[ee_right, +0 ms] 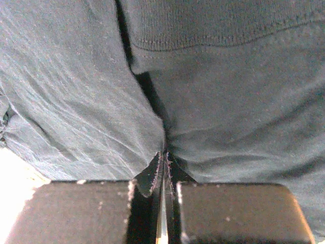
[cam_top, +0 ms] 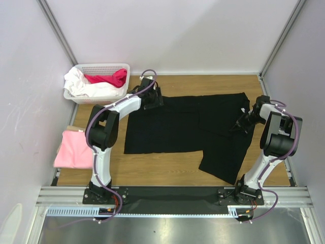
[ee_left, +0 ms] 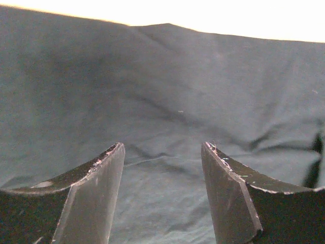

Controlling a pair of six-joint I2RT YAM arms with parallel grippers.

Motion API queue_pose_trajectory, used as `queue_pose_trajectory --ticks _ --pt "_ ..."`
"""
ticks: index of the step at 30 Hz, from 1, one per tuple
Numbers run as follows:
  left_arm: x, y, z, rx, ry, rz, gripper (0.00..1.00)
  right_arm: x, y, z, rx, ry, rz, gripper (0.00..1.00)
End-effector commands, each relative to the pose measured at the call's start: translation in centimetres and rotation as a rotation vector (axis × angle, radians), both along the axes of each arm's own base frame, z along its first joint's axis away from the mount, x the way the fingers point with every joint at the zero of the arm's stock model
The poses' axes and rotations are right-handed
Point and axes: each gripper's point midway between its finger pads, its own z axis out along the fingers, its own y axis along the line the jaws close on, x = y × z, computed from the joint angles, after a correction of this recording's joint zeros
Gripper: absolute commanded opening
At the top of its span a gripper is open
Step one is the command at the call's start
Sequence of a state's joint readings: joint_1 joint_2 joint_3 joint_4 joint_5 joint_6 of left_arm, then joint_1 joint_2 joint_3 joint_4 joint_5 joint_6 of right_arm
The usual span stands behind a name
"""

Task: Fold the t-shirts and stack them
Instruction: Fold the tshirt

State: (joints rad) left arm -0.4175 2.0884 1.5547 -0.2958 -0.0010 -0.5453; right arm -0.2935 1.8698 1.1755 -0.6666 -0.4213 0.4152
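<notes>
We see black t-shirt (cam_top: 177,127) spread flat mid-table, pink t-shirt (cam_top: 73,149) at left table edge. Left arm stretched to its far-left corner, left gripper (ee_left: 162,147) wide apart over cloth. Right arm bent down, right gripper (ee_right: 163,155) pinching black cloth. We count at least four garments, two arms, one basket (cam_top: 101,66).
</notes>
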Motion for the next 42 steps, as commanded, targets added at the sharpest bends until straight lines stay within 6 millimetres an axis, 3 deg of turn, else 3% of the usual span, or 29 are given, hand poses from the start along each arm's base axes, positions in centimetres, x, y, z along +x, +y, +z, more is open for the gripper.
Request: queue_pose_trajectory --ticks 1,10,17,26,28,29,31,33,35,38,42 --pt "0.6 1.9 3.4 0.013 -0.069 0.119 0.68 -0.2 -0.1 1.7 -0.029 -0.026 0.009 0.0" --pt "0.0 4.4 1.8 0.031 -0.042 0.246 0.68 -1.9 -1.0 2.8 -0.095 0.009 0.0 0.0" --pt "-0.2 6.1 1.3 0.053 -0.029 0.306 0.69 -2.8 -2.7 2.9 -0.144 0.038 -0.038 0.0" --pt "-0.4 7.0 0.8 0.045 -0.015 0.328 0.69 -2.6 -3.5 2.8 -0.137 0.05 -0.049 0.0" --pt "-0.4 6.9 0.7 0.044 -0.016 0.323 0.69 -2.5 -3.2 2.9 -0.122 0.047 -0.042 0.16" --pt "-0.3 6.9 1.0 0.043 -0.021 0.319 0.69 -2.1 -3.2 3.6 -0.117 0.028 -0.036 0.2" --pt "-0.2 6.9 1.3 0.052 -0.028 0.309 0.69 -1.3 -3.2 4.7 -0.116 -0.005 -0.024 0.39" --pt "0.2 6.8 2.5 0.053 -0.054 0.297 0.69 0.3 -3.6 6.9 -0.133 -0.056 -0.016 0.52" --pt "0.7 6.9 3.9 0.068 -0.092 0.274 0.69 2.6 -4.2 9.8 -0.164 -0.136 -0.018 0.56" --pt "2.2 6.6 5.8 0.084 -0.157 0.232 0.69 5.6 -4.2 12.0 -0.216 -0.243 0.001 0.59" --pt "4.1 5.2 6.5 0.035 -0.2 0.217 0.69 9.8 -3.1 12.2 -0.201 -0.35 -0.012 0.59"
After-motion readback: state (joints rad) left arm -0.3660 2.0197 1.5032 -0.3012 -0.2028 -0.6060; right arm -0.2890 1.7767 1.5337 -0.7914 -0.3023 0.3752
